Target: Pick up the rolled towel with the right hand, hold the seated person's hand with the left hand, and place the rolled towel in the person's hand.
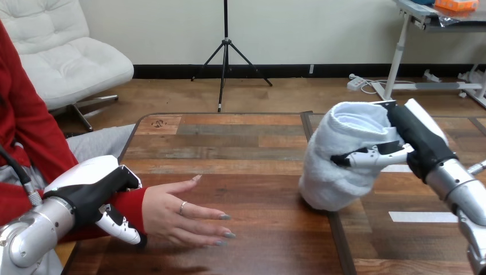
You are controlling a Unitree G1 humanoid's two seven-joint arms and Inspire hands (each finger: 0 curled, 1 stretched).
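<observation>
Desk point(252, 149) from head view: rolled towel point(338, 172) at 3 o'clock, standing tilted, lower end at the wood, contact unclear. Clamped in right hand point(421, 140), fingers point(367, 156) wrapped round its middle. At 8 o'clock, left hand point(94, 197) curled round the person's wrist point(129, 205). Person's hand point(183, 215) held above desk, fingers straight toward 3 o'clock, well apart from towel.

Head-mounted camera, facing forward and down, wooden table point(252, 166) close beneath (far edge in view)
</observation>
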